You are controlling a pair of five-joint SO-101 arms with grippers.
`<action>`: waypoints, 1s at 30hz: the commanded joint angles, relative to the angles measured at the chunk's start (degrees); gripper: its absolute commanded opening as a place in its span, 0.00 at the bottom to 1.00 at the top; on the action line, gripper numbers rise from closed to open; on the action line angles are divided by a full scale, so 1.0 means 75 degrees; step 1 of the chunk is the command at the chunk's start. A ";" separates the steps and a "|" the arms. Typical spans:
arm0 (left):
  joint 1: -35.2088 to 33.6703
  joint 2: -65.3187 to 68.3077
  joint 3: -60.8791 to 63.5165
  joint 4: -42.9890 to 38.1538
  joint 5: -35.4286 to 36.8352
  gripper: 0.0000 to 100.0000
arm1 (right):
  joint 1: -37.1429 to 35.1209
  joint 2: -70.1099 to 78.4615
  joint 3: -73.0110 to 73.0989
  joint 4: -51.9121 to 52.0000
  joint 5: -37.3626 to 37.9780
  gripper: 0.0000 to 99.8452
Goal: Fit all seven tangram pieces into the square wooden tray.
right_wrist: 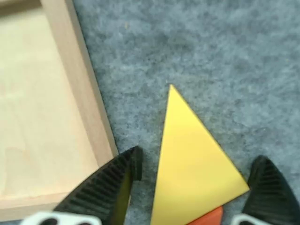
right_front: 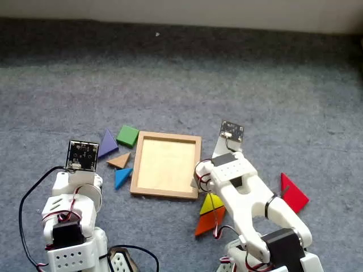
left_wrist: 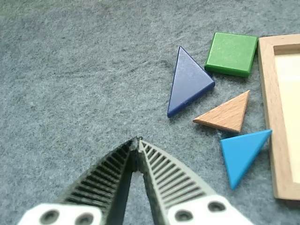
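Note:
The square wooden tray lies mid-table with its floor bare. Left of it sit a purple triangle, a green square, a wooden triangle and a blue triangle. My left gripper is shut and holds nothing, above the carpet short of the purple triangle. My right gripper is open and straddles the yellow triangle, one finger on each side, beside the tray's rim. An orange piece touches the yellow triangle. A red piece lies at the far right.
Grey carpet covers the whole table. The left arm's base and the right arm's base stand at the front edge. Open carpet stretches behind the tray and to the far left.

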 commanded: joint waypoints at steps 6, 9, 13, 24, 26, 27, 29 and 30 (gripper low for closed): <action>-0.0076 -0.0018 -0.0053 -0.0117 -0.0070 0.01 | -0.0076 -0.0041 0.0018 0.0393 -0.0105 0.35; -0.0076 -0.0018 -0.0053 -0.0117 -0.0070 0.01 | -0.0100 -0.0041 -0.0147 0.0803 -0.0117 0.35; -0.0064 -0.0018 -0.0053 -0.0117 -0.0070 0.01 | -0.0111 0.0018 -0.0264 0.0791 -0.0117 0.28; -0.0064 -0.0018 -0.0053 -0.0117 -0.0070 0.01 | -0.0088 -0.0018 -0.0287 0.0779 -0.0070 0.22; -0.0064 -0.0018 -0.0053 -0.0117 -0.0070 0.01 | -0.0088 -0.0041 -0.0287 0.0791 -0.0059 0.22; -0.0064 -0.0018 -0.0053 -0.0117 -0.0070 0.01 | -0.0088 -0.0041 -0.0287 0.0791 -0.0059 0.22; -0.0064 -0.0018 -0.0053 -0.0117 -0.0070 0.01 | -0.0088 -0.0064 -0.0322 0.0815 -0.0047 0.22; -0.0064 -0.0018 -0.0053 -0.0117 -0.0070 0.01 | -0.0088 -0.0135 -0.0428 0.0838 -0.0047 0.22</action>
